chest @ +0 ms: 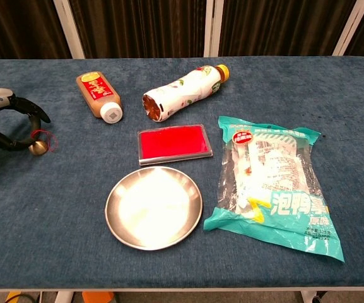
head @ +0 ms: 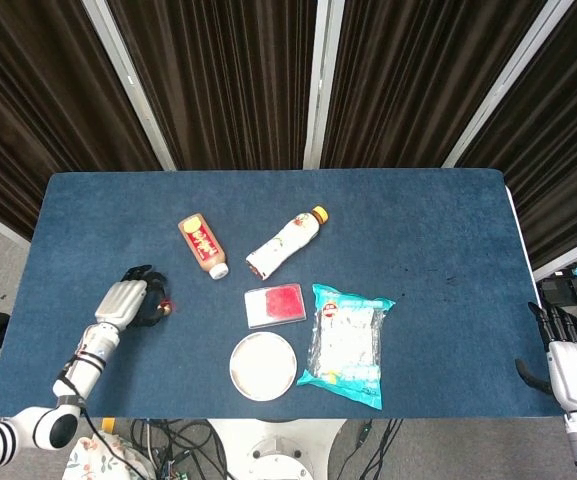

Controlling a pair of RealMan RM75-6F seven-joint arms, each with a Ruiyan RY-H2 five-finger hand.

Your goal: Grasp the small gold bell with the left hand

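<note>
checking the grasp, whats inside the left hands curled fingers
The small gold bell with its red cord sits at the fingertips of the left hand, on the blue table. In the head view the hand covers most of it.
</note>
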